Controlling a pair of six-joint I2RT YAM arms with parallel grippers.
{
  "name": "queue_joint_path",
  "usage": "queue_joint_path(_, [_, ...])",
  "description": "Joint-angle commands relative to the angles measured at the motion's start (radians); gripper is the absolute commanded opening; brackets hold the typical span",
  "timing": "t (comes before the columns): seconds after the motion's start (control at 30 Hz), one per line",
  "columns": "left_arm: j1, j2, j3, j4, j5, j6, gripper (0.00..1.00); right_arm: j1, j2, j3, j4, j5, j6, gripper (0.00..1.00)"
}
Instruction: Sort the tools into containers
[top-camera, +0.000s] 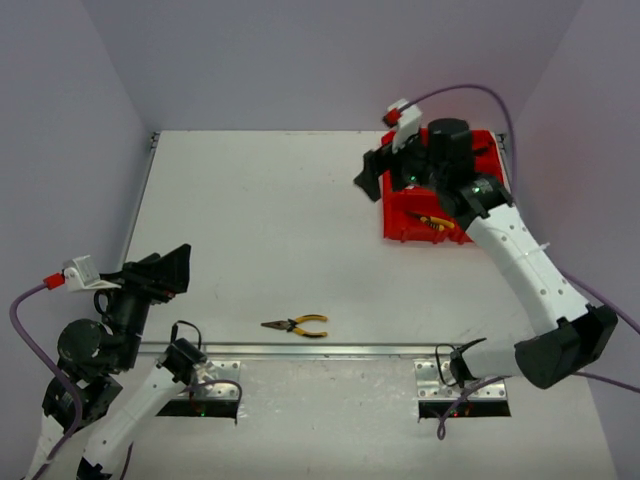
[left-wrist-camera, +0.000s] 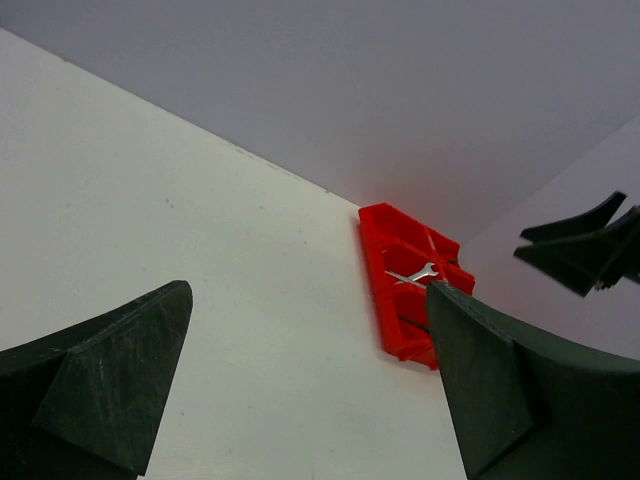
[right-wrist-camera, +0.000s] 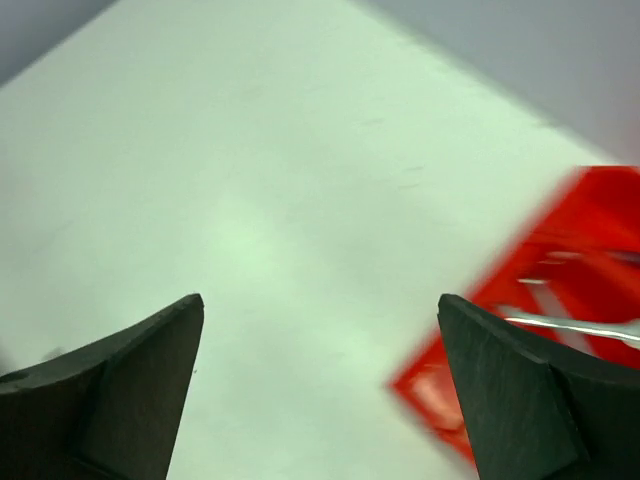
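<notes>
You have both grippers gaping and empty: the left gripper (top-camera: 165, 270) near its base, the right gripper (top-camera: 385, 172) over the red tray (top-camera: 402, 222). Yellow-handled pliers (top-camera: 297, 325) lie alone on the table (top-camera: 260, 220), well apart from the tray.

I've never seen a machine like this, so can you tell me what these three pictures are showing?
It is a robot with two white-and-black arms fixed to the near edge of a white table. The big picture looks down from above. The other two come from small cameras on each wrist, so you see dark fingers at the bottom. Each arm ends in a two-finger pincher: the left gripper and the right gripper. Both are open and hold nothing. On the table lie yellow-handled pliers. At the far right sits a bright red plastic tray with compartments, and a silver wrench lies inside one. The right arm reaches over that tray.
</notes>
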Motion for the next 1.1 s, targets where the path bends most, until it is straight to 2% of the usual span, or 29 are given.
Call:
queue_joint_path(0.0, [-0.013, 0.021, -0.005, 0.019, -0.022, 0.005, 1.0, 0.424, 0.1, -0.107, -0.087, 0.28, 0.17, 0.99])
queue_joint_path(0.07, [-0.013, 0.03, -0.005, 0.019, -0.027, 0.003, 1.0, 0.503, 0.146, -0.113, -0.122, 0.395, 0.201, 0.99])
queue_joint_path(0.1, [-0.013, 0.033, -0.006, 0.018, -0.027, 0.002, 1.0, 0.516, 0.158, -0.132, -0.106, 0.372, 0.213, 0.99])
queue_joint_path(0.17, [-0.012, 0.047, -0.005, 0.016, -0.031, -0.001, 1.0, 0.518, 0.154, -0.259, 0.036, 0.169, 0.214, 0.99])
queue_joint_path(0.23, [-0.013, 0.06, -0.004, 0.016, -0.035, -0.003, 1.0, 0.524, 0.167, -0.337, 0.103, 0.094, 0.198, 0.99])
queue_joint_path(0.37, [-0.011, 0.099, -0.002, 0.007, -0.05, -0.011, 1.0, 0.601, 0.286, -0.289, -0.025, 0.234, 0.079, 0.98])
queue_joint_path(0.43, [-0.011, 0.13, 0.002, 0.006, -0.048, -0.014, 1.0, 0.636, 0.341, -0.283, -0.049, 0.273, 0.018, 0.94])
queue_joint_path(0.53, [-0.007, 0.18, 0.004, 0.006, -0.048, -0.015, 1.0, 0.657, 0.383, -0.276, -0.028, 0.281, -0.009, 0.85])
queue_joint_path(0.63, [0.005, 0.213, 0.007, 0.006, -0.043, -0.013, 1.0, 0.667, 0.417, -0.27, 0.003, 0.273, -0.018, 0.7])
queue_joint_path(0.87, [0.033, 0.227, 0.003, 0.022, -0.014, 0.003, 1.0, 0.675, 0.482, -0.27, 0.052, 0.282, -0.071, 0.54])
queue_joint_path(0.97, [0.04, 0.223, -0.001, 0.028, -0.002, 0.01, 1.0, 0.683, 0.513, -0.292, 0.095, 0.302, -0.099, 0.39])
queue_joint_path(1.07, [0.041, 0.224, -0.001, 0.031, 0.003, 0.013, 1.0, 0.688, 0.5, -0.321, 0.11, 0.329, -0.115, 0.17])
